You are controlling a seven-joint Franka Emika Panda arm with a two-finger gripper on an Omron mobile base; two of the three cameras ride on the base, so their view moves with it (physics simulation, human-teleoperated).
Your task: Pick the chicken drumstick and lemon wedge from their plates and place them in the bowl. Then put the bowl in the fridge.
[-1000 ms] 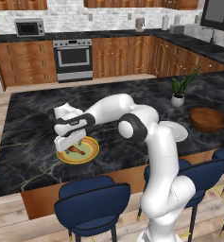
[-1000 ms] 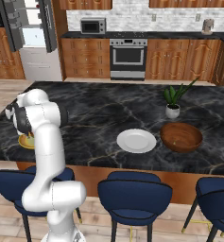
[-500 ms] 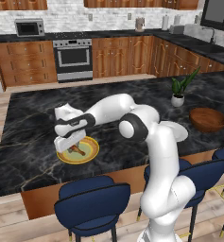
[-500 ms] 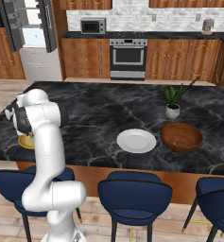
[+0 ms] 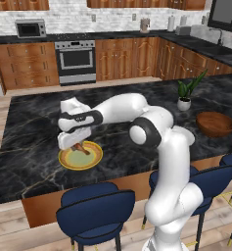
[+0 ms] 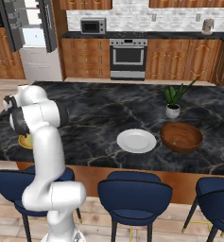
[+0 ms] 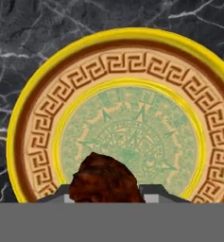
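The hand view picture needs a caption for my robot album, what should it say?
The fingers close around a brown chicken drumstick just above a yellow-rimmed plate with a pale green middle.

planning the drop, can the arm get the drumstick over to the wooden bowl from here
Probably yes: the claw looks shut on the small brown roasted drumstick, and only a white plate on the black marble counter lies between it and the reddish-brown wooden bowl.

Counter [image 5: 34, 147]: black marble w/ pale veins, polished. Plate [image 7: 132, 71]: glazed ceramic, yellow rim. Drumstick [image 7: 106, 182]: rough, dark brown. Bowl [image 6: 181, 137]: reddish wood, smooth. Stools [image 6: 134, 196]: blue upholstery, matt.
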